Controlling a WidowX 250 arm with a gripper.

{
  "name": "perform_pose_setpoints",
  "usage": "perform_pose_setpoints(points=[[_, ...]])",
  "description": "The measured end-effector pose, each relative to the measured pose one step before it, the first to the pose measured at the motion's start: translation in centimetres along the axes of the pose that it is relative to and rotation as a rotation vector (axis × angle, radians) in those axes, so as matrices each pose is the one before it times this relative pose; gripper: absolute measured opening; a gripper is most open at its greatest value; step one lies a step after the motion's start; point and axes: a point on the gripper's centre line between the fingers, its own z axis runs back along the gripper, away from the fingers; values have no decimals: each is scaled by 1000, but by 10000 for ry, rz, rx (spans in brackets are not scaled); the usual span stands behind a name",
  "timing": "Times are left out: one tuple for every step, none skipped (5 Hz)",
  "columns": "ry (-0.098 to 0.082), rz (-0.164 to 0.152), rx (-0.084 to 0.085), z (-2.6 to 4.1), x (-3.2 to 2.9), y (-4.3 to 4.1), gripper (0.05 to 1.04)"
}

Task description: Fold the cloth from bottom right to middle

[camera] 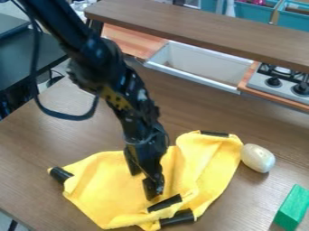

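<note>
A brown wood-grain surface [33, 146] spreads across the foreground, with a soft, pale sheen on its left part. Beyond it stands a toy kitchen: a lighter reddish wooden counter [129, 39], a white sink basin [196, 63] set into it, and at the right a grey stove [287, 91] with black knobs [273, 81] and a dark grate. A long brown shelf [187, 22] runs above these, with teal bins [251, 12] behind. A dark table [24, 58] stands at the left; the pale patch [5, 222] at the lower left corner is probably floor.
</note>
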Motion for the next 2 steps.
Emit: perform_pose_setpoints(points=[[31,95,160,-305,633,444,999],[38,119,230,-156,716,806,999]])
